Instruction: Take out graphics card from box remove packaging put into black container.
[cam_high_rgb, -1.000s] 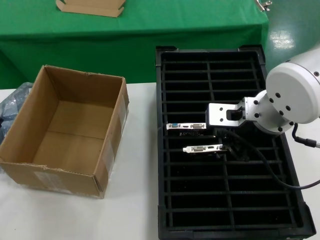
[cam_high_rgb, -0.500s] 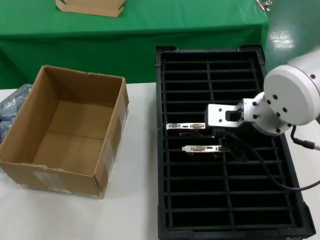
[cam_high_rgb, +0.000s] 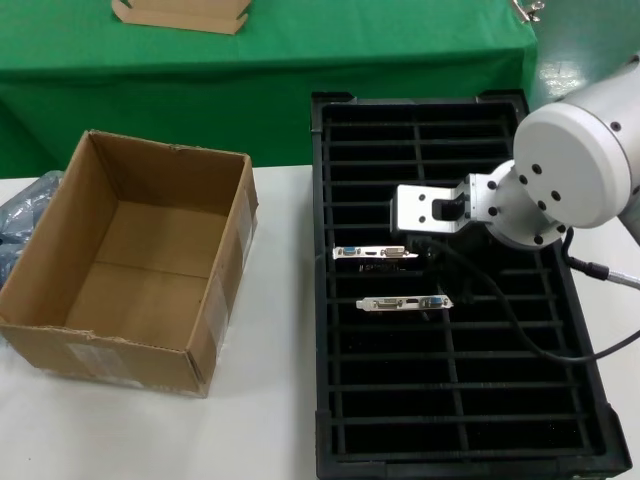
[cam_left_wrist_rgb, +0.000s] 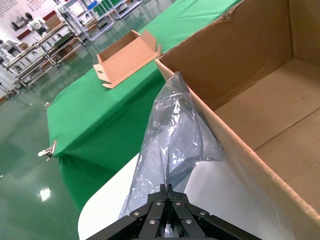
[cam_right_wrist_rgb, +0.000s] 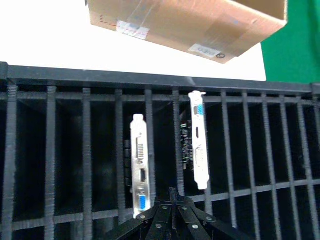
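surface: white table (cam_high_rgb: 262, 400) | beyond: green-draped table (cam_high_rgb: 300, 45)

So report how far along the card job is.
Done: two graphics cards stand in slots of the black container, and the box is empty. In hand: the left gripper holds the packaging beside the box. Left: the right gripper, shut and empty, clears the container.

No text can be read; the white labels (cam_right_wrist_rgb: 203, 50) on the box (cam_right_wrist_rgb: 190, 22) are illegible.
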